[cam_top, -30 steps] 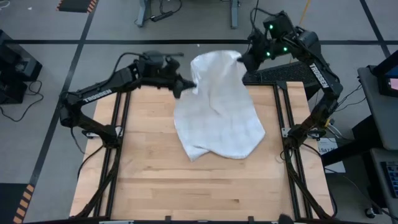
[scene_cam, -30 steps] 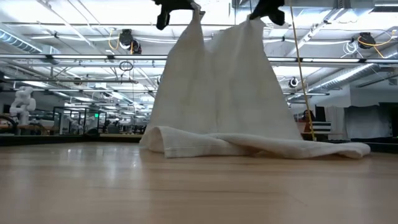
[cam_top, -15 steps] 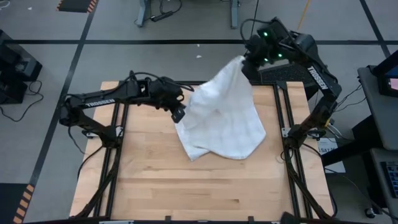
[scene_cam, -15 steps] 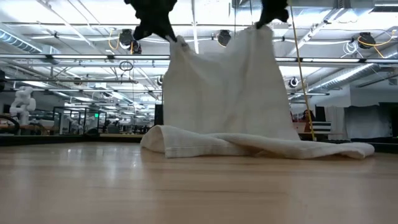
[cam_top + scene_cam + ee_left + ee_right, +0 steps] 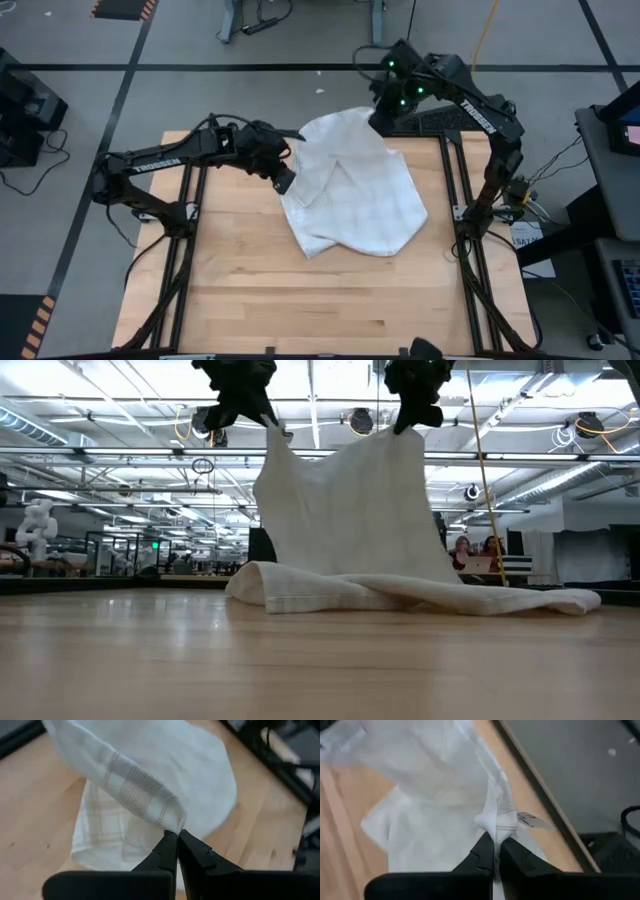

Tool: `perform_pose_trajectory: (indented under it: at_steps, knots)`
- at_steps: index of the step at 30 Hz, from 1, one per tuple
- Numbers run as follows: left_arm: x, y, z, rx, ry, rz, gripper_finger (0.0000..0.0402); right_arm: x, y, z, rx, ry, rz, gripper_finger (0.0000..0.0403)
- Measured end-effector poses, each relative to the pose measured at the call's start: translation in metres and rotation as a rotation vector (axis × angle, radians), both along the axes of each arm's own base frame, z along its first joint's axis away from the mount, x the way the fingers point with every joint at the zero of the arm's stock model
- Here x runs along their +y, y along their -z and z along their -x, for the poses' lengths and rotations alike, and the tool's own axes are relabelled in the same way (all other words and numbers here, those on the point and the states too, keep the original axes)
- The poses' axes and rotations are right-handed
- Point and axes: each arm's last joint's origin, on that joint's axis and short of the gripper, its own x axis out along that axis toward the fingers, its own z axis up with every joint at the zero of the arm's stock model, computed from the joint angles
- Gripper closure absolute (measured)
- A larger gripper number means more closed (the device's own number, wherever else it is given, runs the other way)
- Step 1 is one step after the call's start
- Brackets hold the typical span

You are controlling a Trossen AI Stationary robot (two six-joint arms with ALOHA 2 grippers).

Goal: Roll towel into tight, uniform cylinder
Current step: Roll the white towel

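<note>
The white towel [image 5: 355, 195] with a faint checked grid hangs from both grippers over the far half of the wooden table [image 5: 250, 300]. Its lower part lies bunched on the wood [image 5: 400, 595]. My left gripper [image 5: 286, 181] is shut on one upper corner, to the towel's left. My right gripper [image 5: 386, 112] is shut on the other upper corner, near the table's far edge. In the low view the left gripper [image 5: 271, 420] and the right gripper [image 5: 405, 426] hold the top edge up, and the cloth sags slightly between them. A small tag [image 5: 530, 820] sticks out beside the right corner. My left gripper pinches a corner of the towel at its woven striped band [image 5: 172, 818] between the two fingertips [image 5: 167, 845], slanting down from the table's left. The cloth hangs below the fingers, its lower part on the table. My right gripper pinches the bunched corner next to the tag [image 5: 498, 824] between its fingertips [image 5: 485, 847], slanting down from the far right. Several gathered folds meet at the tips. The towel hangs below, its lower part on the table.
Black frame rails run along the table's left side [image 5: 185, 250] and right side [image 5: 470, 270]. The near half of the table is bare wood [image 5: 330, 310]. People sit far behind the table in the low view [image 5: 462, 550].
My left gripper has gone down and toward the table's near edge with its corner, tipping further downward. My right gripper has gone down and toward the table's left with its corner. The towel's held top edge has sunk; its lower part has stayed on the table.
</note>
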Motion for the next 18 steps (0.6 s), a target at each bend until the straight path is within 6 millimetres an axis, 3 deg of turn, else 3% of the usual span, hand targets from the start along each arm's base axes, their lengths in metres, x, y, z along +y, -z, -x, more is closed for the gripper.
perform_pose_trajectory:
  at_steps: [4,9,18]
  knots:
    - [-0.002,0.004,0.006,0.105,-0.016,-0.118,0.0385,0.006,0.001,-0.003,0.01,-0.021,-0.009,0.0399]
    - [0.009,0.005,0.009,0.167,-0.149,-0.256,0.0373,0.005,0.0,-0.004,-0.01,0.009,-0.011,0.0399]
    - [0.033,0.002,0.015,0.1,-0.352,-0.171,0.0233,-0.007,-0.007,-0.007,-0.063,0.057,0.128,0.0399]
